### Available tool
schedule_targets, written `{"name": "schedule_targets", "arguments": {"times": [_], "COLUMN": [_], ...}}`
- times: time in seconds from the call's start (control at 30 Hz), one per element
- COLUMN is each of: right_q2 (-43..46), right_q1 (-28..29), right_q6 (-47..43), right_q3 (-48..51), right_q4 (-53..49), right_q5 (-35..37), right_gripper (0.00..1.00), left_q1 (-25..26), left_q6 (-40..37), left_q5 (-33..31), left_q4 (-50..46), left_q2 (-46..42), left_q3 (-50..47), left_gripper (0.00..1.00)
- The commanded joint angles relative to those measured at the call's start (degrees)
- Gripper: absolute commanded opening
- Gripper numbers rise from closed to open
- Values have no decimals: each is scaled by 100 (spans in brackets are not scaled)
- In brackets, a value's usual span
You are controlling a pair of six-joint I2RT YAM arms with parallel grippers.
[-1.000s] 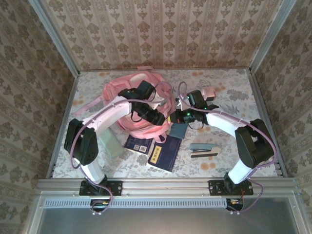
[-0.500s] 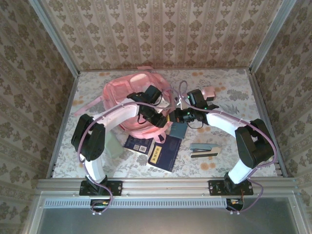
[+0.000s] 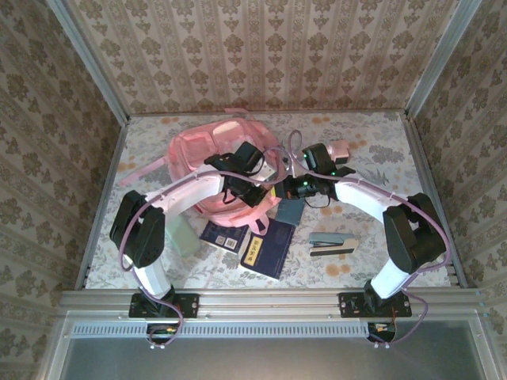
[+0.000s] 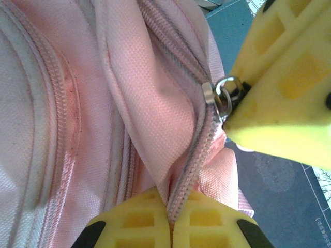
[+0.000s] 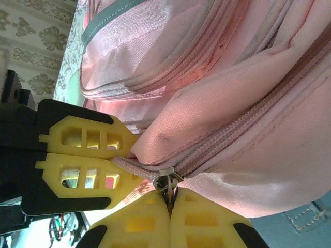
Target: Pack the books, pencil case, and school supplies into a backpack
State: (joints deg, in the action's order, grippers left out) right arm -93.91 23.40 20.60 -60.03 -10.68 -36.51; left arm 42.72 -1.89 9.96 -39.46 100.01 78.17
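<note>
The light pink backpack [image 3: 207, 154] lies at the table's middle back. My left gripper [image 4: 170, 204] is shut on the backpack's zipper tape [image 4: 194, 165], pinching the fabric edge at its lower right corner [image 3: 265, 192]. Right beside it, my right gripper [image 5: 169, 199] is shut on the metal zipper pull [image 5: 166, 182], which also shows in the left wrist view [image 4: 223, 95]. The zipper is closed along the seam. Two dark navy books [image 3: 269, 247] [image 3: 224, 235] lie in front of the backpack. The sage-green pencil case [image 3: 181, 233] is partly hidden under my left arm.
A teal pad [image 3: 291, 210] lies just below the grippers. The grey-blue stapler [image 3: 333, 243] is at front right. A small pink boxy item [image 3: 339, 149] sits behind my right wrist. Metal frame rails border the table on both sides.
My left gripper moved down slightly beside the right gripper and closed on the zipper tape. The right gripper stayed shut on the pull.
</note>
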Motion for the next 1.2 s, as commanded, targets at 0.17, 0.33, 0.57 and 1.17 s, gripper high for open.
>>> {"name": "schedule_targets", "arguments": {"times": [0.17,0.33,0.57,1.17], "right_q2": [95,-186,-590,-2461], "right_q1": [-238,-340,-508,-959], "right_q6": [-698,-877,-1062,-808], "right_q3": [-681,-1187,-1826,-3732], "right_q4": [-1256,-1691,-1982,-2181], "right_q5": [1305,1665,1923,1867], "right_gripper": [0,0,0,4], "left_q1": [-105,-72,104,429], "left_q6": [-228,-226,-233,-404], "left_q5": [-698,-753,-844,-916], "left_q4": [-573,-519,-562,-468], "left_q2": [-570,-729,-787,-1143], "left_q3": [-136,-307,-372,-688], "left_gripper": [0,0,0,0]}}
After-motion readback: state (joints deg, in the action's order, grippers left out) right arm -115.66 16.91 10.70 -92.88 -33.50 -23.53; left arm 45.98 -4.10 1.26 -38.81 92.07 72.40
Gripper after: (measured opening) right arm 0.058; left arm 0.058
